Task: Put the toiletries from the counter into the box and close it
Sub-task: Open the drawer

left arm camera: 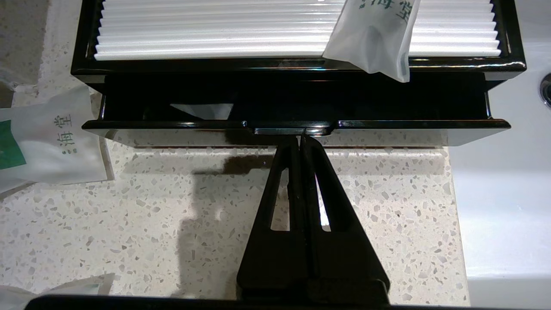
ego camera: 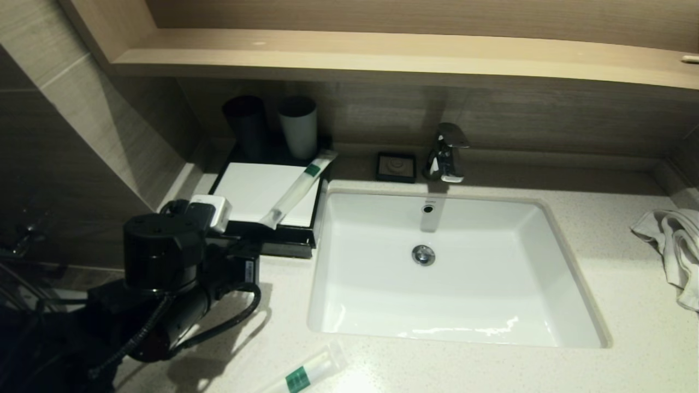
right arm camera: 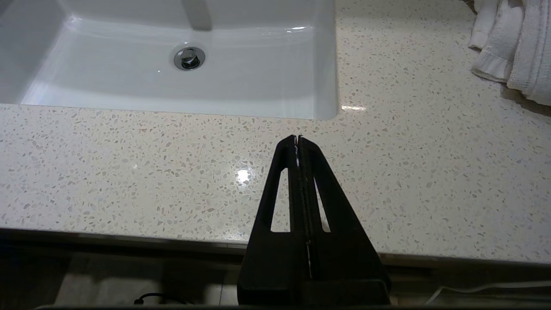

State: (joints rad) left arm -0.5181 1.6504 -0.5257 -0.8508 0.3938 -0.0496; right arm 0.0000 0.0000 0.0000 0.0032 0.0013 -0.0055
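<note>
A black box [ego camera: 273, 248] with a white ribbed top stands left of the sink. Its drawer [left arm camera: 387, 125] is pulled out a little and dark inside. One clear toiletry packet [ego camera: 297, 188] lies slanted on the box top and also shows in the left wrist view [left arm camera: 374, 38]. A second packet with a green label [ego camera: 306, 371] lies on the counter near the front edge. Another packet [left arm camera: 43, 142] lies beside the box. My left gripper [left arm camera: 301, 137] is shut, its tips against the drawer's front lip at the middle notch. My right gripper [right arm camera: 298, 137] is shut and empty above the counter's front right.
The white sink [ego camera: 453, 262] lies right of the box, with a faucet [ego camera: 446, 153] and a black soap dish [ego camera: 396, 166] behind it. Two cups [ego camera: 299, 125] stand behind the box. A white towel [ego camera: 674, 240] lies at the far right. A shelf hangs overhead.
</note>
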